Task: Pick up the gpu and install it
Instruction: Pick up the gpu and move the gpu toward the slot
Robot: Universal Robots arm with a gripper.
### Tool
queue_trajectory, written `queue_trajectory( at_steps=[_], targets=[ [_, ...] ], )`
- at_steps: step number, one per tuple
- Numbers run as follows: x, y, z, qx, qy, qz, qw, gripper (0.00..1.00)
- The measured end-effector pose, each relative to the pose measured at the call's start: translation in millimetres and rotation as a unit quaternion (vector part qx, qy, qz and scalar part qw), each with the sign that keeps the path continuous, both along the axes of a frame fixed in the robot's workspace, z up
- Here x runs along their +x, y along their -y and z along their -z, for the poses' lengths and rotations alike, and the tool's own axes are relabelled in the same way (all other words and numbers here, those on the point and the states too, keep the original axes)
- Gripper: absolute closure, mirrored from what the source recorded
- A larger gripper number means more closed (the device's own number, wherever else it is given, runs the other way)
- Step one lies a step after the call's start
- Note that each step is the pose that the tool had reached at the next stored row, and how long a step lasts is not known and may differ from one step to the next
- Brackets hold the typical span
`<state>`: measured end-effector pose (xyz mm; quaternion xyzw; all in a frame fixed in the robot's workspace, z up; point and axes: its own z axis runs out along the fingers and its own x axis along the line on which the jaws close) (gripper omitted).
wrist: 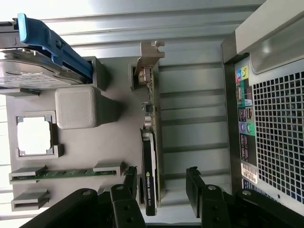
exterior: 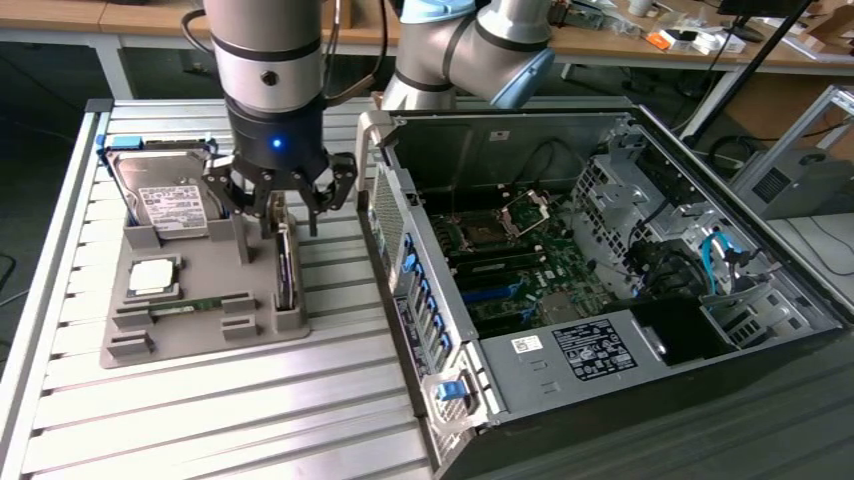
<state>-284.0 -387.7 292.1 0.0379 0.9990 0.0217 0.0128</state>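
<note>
One wide-spread pincer (wrist: 161,173) astride gpu (wrist: 150,142)

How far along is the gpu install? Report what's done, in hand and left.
Done: the gripper is positioned over the gpu, jaws open on either side of the card, which stands on edge in the gray holder tray. In hand: nothing; the card is not gripped or lifted. Left: the pickup and the install, since the gpu is not yet in the open computer case.
</note>
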Motion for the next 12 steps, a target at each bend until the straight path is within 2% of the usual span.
queue_trajectory(
  at_steps=[12],
  targets=[
    [-8.3,0.0,8.8,0.0001,0.0001,0.0,1.0,0.46]
  ],
)
